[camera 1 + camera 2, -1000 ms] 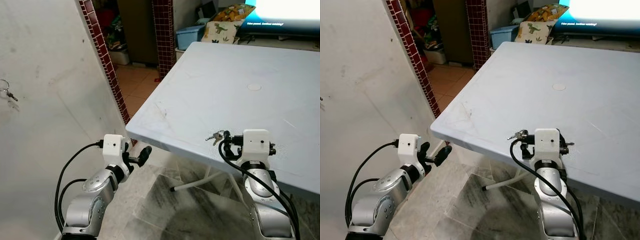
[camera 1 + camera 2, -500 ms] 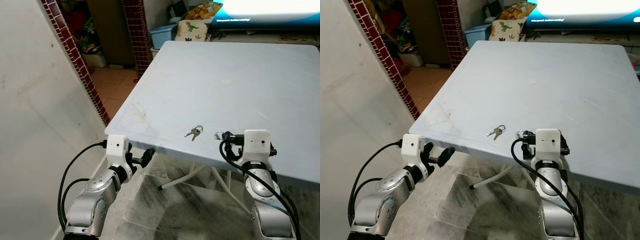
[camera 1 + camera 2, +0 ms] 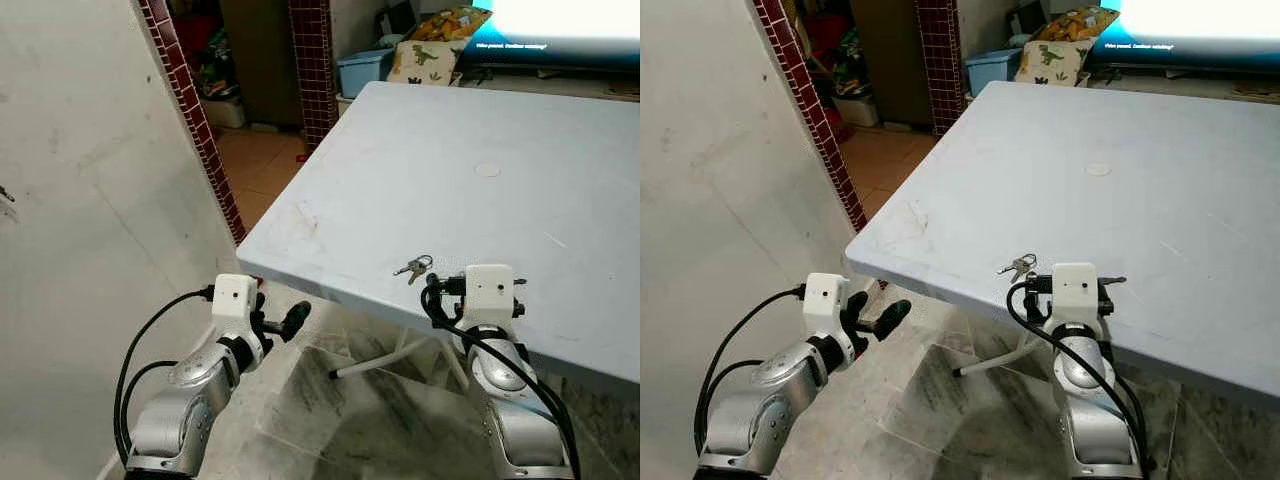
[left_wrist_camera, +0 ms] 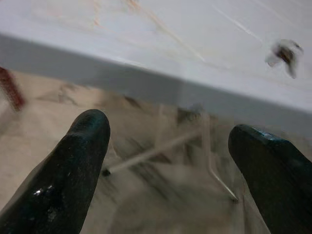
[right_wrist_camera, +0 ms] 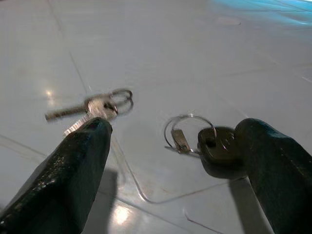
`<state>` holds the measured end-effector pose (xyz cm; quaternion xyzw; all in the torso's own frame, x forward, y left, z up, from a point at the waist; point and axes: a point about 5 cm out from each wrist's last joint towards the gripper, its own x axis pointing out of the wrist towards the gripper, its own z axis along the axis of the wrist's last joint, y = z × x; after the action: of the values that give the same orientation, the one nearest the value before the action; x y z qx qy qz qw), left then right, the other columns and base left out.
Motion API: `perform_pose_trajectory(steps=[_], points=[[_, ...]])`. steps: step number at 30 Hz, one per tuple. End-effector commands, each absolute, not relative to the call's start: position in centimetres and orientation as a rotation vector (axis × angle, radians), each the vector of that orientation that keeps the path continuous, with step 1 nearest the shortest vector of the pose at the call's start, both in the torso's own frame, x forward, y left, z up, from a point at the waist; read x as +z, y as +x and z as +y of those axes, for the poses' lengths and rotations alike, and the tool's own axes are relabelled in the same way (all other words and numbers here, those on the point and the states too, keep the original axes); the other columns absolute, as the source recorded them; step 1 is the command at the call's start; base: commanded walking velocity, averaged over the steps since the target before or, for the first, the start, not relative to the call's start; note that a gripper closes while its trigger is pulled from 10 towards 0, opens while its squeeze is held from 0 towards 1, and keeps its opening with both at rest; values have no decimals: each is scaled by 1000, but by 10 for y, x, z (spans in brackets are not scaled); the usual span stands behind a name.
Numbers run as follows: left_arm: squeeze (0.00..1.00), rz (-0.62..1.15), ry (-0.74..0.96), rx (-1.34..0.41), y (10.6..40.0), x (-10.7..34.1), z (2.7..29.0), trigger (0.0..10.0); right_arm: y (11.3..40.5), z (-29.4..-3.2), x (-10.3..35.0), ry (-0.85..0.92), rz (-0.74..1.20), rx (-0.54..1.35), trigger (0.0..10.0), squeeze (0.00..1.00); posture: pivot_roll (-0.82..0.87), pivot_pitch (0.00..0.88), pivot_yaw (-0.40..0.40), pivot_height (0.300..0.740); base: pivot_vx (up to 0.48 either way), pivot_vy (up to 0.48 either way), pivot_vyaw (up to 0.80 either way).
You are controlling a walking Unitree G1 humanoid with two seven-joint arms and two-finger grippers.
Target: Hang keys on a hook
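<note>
Black fingers, right gripper: spread wide apart and holding nothing, low over the near edge of the tabletop, with the silver right arm rising to it from below.
Between those fingers: a black-headed key on a thin wire ring lies flat on the table, nearer one fingertip than the other; whether the finger touches it cannot be told.
Small silver keys on a double ring: flat on the table near its front edge, just beyond the right gripper and a little to its left, apart from the black-headed key.
Left gripper: its two black fingers also stand wide apart and empty, held out in the air in front of the table's near corner, on the silver left arm.
Table: a pale blue-white plastic table with scuffed marks near the corner and white metal legs beneath.
Floor: grey mottled stone tiles under the table, orange tiles farther back.
Wall: a bare off-white wall at the robot's left, ending in a dark red tiled pillar.
On the wall: a small dark item at the far left edge, too small to make out.
Beyond the table: a blue plastic bin, a dinosaur-print cushion and a bright screen.
</note>
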<state>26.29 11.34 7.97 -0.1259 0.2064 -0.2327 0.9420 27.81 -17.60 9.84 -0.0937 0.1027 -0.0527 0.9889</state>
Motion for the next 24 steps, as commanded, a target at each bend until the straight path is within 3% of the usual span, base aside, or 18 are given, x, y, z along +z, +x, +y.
perform_pose_trajectory(steps=[1,24], points=[[0,443,-260,-529,258,79,111,10000,281,-177,97,-192,217,-97,10000,0,-65,4,143,740,0,0,0],[0,457,-210,-616,254,79,107,10000,295,-205,89,-364,235,39,10000,0,-55,0,144,740,0,0,0]])
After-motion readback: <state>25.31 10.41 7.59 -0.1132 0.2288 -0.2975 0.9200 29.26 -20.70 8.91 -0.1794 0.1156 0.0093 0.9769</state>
